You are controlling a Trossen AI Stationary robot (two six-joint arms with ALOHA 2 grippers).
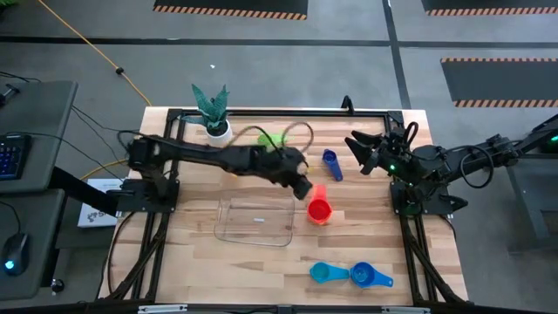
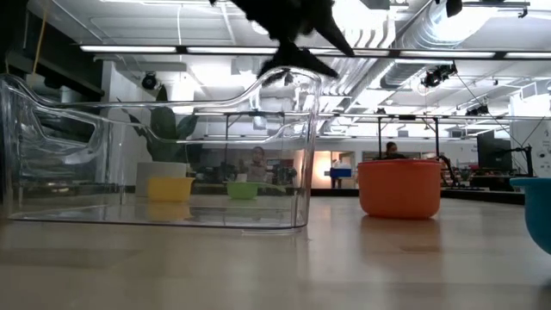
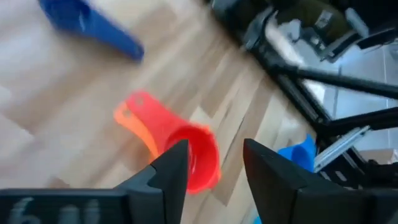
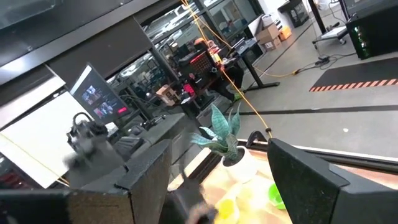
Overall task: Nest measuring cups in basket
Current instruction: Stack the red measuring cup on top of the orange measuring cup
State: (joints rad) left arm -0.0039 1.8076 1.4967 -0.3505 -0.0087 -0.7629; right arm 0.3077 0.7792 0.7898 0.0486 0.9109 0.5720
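A red measuring cup [image 3: 198, 155] sits nested in an orange one [image 1: 319, 209], upright on the table just right of the clear basket [image 1: 255, 221]. My left gripper [image 3: 214, 165] hovers open above this pair, touching neither; the low view shows it [image 2: 293, 34] well above the orange cup [image 2: 399, 187]. A dark blue cup [image 1: 331, 164] lies farther back. Two light blue cups [image 1: 324, 273] [image 1: 373, 277] lie near the front edge. Green [image 1: 275, 138] and yellow [image 2: 170, 187] cups stand behind the basket. My right gripper [image 1: 359, 150] waits open at the right, raised.
A white pot with a green plant [image 1: 214, 118] stands at the far left corner. A black frame [image 1: 261, 112] runs along the table's edges. Bare wood lies between the basket and the front edge.
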